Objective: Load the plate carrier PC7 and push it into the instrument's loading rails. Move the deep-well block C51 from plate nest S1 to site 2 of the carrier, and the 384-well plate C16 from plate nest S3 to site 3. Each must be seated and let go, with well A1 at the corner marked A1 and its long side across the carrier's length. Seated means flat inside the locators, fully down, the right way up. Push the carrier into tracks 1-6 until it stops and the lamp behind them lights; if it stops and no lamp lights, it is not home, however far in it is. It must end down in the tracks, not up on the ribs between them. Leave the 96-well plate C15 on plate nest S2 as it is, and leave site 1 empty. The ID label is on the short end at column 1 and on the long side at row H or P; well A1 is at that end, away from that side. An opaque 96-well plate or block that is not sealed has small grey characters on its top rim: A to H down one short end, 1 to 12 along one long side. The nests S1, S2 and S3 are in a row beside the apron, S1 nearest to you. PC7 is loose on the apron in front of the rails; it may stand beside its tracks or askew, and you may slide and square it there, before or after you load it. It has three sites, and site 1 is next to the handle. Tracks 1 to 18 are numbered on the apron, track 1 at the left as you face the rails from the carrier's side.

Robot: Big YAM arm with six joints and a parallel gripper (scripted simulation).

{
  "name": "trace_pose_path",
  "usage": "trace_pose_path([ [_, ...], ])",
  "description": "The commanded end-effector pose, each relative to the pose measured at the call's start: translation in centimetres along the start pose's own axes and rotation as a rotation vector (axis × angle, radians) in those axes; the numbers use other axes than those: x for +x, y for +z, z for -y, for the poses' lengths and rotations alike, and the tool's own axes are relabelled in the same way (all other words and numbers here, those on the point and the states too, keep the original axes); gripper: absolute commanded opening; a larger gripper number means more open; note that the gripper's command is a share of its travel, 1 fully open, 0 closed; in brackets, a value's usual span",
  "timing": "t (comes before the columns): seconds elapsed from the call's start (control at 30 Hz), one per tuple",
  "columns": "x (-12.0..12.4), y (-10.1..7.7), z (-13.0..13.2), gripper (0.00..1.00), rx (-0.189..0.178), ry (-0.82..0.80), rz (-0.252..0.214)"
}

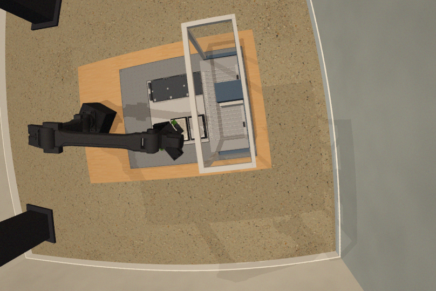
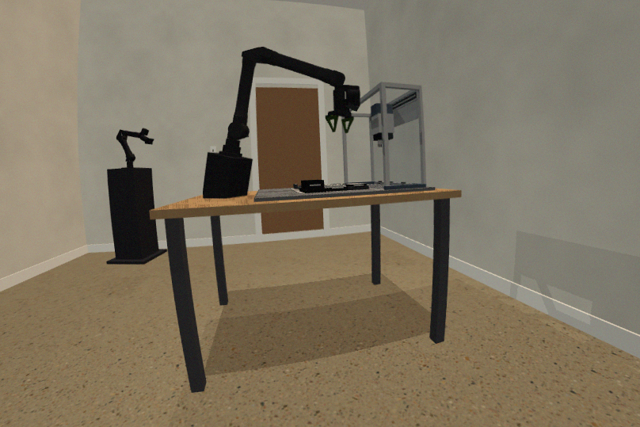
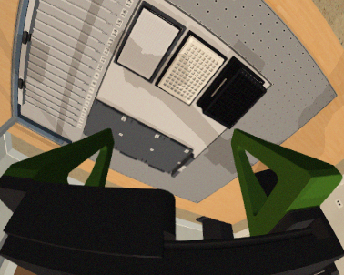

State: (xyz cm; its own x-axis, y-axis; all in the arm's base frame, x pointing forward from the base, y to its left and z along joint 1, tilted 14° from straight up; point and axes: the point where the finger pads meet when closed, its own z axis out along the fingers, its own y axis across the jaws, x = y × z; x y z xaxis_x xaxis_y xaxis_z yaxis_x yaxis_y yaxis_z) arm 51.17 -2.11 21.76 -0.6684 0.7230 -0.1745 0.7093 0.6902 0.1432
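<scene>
My gripper (image 2: 339, 123) is open and empty, high above the deck; it also shows in the wrist view (image 3: 171, 137) and in the overhead view (image 1: 169, 136). Below it three nests stand in a row. The black deep-well block C51 (image 3: 233, 90) sits on S1, farthest from the rails, and my arm hides it in the overhead view. The white 96-well plate C15 (image 3: 190, 68) sits on S2. The pale 384-well plate C16 (image 3: 148, 42) sits on S3. The dark grey carrier PC7 (image 3: 137, 145) (image 1: 172, 87) lies empty on the apron in front of the rails (image 3: 68, 57), its length running toward them.
The instrument's tall open frame (image 1: 218, 94) stands over the rails, with a blue block (image 1: 229, 90) inside it. The grey deck (image 1: 141, 111) rests on a wooden table. A second small arm on a black pedestal (image 2: 131, 205) stands off the table.
</scene>
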Motion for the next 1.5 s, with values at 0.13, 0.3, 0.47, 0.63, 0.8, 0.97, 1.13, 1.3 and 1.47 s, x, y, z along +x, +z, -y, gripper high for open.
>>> trace_pose_path([
  [0.13, -0.2, -0.5, -0.2, 1.00, -0.009, 0.000, 0.009],
  [0.3, -0.2, -0.5, -0.2, 1.00, -0.009, 0.000, 0.009],
  [0.47, -0.2, -0.5, -0.2, 1.00, -0.009, 0.000, 0.009],
  [0.63, 1.7, -1.2, -1.2, 1.00, -0.038, -0.122, 0.051],
  [0.8, 3.6, 0.0, -1.2, 1.00, -0.028, -0.244, 0.055],
  [0.97, 6.0, 1.7, -1.1, 1.00, -0.016, -0.387, 0.058],
  [1.13, 7.7, 2.8, -0.9, 1.00, -0.008, -0.486, 0.060],
  [1.3, 10.4, 4.4, -0.5, 1.00, 0.006, -0.641, 0.063],
  [1.47, 12.9, 5.9, 0.2, 1.00, 0.018, -0.785, 0.066],
])
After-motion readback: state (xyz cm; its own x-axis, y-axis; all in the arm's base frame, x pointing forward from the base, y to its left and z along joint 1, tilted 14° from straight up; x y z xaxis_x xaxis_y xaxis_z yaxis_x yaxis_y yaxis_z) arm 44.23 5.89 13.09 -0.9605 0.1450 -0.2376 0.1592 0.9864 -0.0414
